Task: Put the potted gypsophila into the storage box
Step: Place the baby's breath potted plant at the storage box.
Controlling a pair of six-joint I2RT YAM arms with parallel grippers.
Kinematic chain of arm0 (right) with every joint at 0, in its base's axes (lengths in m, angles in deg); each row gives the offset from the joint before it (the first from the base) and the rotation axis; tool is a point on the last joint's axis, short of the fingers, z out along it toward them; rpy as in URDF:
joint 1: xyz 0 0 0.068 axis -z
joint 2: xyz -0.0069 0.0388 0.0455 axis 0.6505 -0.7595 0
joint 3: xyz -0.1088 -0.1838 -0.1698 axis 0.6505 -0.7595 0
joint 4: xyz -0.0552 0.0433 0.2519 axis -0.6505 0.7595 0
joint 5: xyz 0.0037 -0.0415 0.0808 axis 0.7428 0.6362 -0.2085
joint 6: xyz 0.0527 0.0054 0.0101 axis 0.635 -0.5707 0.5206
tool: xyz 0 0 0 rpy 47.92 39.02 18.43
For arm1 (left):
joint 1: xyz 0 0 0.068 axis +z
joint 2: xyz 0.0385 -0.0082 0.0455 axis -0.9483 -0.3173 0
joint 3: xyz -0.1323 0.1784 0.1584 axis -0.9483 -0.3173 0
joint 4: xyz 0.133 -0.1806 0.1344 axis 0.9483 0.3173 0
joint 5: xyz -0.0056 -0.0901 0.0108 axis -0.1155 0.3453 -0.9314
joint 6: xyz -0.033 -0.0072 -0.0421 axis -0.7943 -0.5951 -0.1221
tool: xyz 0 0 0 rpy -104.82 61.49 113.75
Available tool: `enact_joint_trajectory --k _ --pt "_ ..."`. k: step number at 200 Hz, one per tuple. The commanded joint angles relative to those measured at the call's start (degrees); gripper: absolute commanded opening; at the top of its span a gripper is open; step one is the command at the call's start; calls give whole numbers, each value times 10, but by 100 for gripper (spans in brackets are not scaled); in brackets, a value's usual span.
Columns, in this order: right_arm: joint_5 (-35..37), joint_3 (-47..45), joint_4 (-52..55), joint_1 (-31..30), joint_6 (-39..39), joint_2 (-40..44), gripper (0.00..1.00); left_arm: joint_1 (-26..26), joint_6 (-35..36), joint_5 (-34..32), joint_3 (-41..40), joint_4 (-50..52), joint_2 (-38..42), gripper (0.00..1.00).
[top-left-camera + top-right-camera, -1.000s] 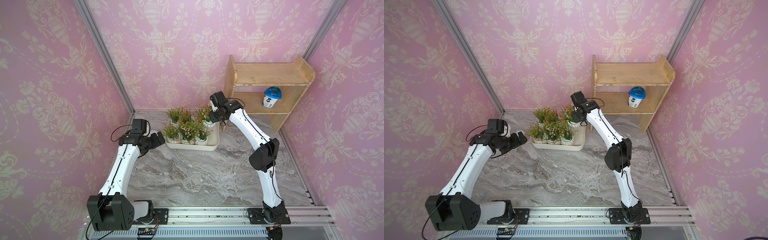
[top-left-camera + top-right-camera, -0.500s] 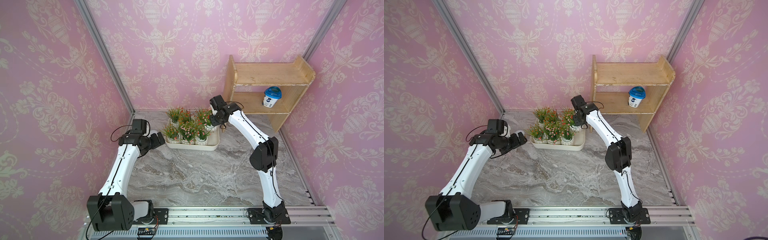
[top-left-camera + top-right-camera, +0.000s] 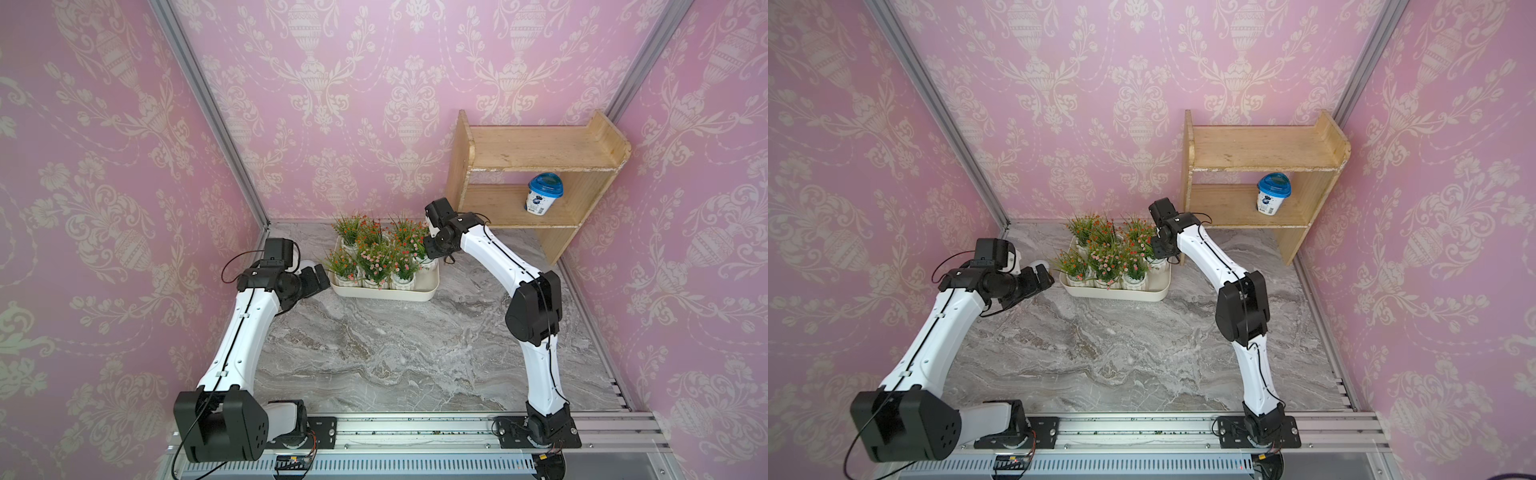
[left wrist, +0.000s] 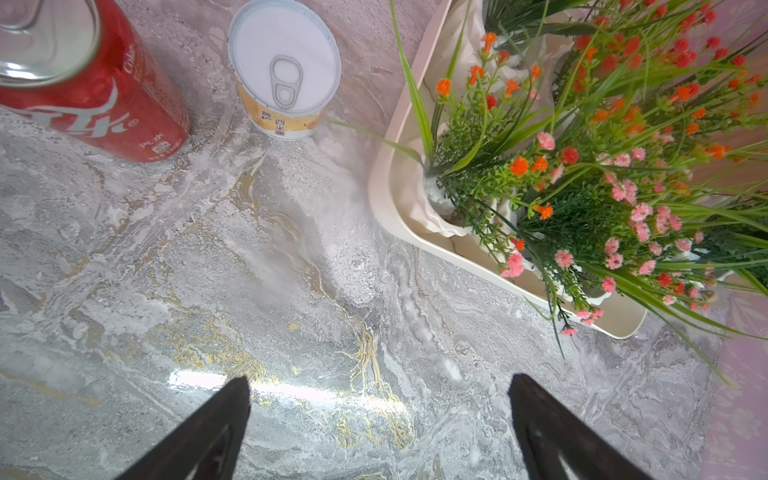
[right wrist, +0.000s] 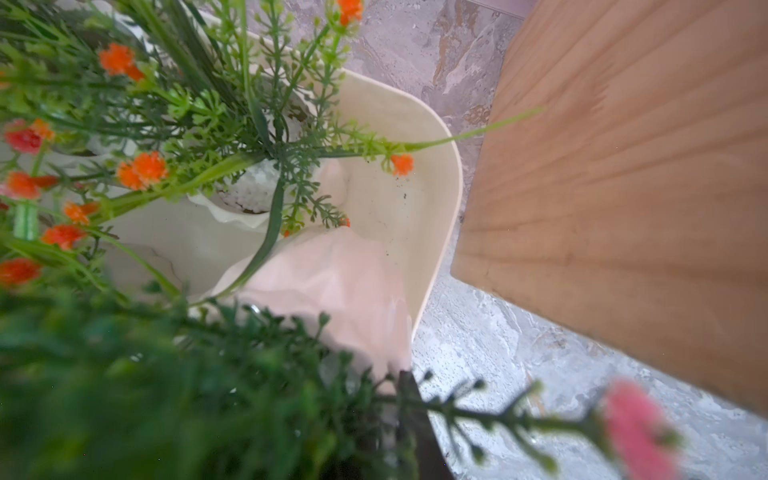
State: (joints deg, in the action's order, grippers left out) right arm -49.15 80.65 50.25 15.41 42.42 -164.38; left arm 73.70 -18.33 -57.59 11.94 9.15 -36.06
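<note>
Right gripper (image 3: pixel 428 251) lowered, clamped on potted gypsophila (image 3: pixel 424 262) inside storage box (image 3: pixel 386 296), left gripper (image 4: pixel 378 378) wide open, empty

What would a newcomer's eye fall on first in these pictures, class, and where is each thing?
The cluster of potted flowers, red, orange and pink, standing in the cream storage box at the back middle of the marble table, stands out first. Next comes the wooden shelf in the back right corner, with a blue-lidded tub on its lower board.
</note>
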Motion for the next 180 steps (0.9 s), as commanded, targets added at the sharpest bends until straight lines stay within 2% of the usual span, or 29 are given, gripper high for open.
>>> enact_joint_trajectory --k 1,125,180 --pt "3 11 -12 10 16 16 8 6 7 4 6 11 10 99" --pt "-7 57 22 16 25 -57 8 6 3 3 6 7 1 99" --pt "-6 58 28 15 26 -74 13 6 1 4 3 6 -4 99"
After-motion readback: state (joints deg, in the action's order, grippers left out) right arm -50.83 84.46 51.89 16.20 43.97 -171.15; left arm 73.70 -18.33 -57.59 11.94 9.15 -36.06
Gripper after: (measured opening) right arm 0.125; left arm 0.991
